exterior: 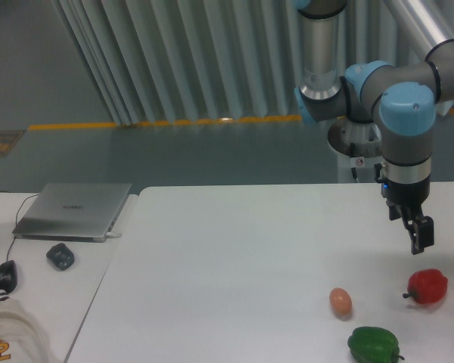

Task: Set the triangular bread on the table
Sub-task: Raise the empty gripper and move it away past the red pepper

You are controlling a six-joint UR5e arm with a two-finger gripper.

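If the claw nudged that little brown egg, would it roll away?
Probably. The egg is rounded and smooth-looking, lying on a flat white table, so a push would likely send it wobbling in a curve. It may also slip between the claw fingers.

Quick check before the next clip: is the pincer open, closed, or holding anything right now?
Pincer: nothing visibly held; it hangs above the red pepper. It is open.
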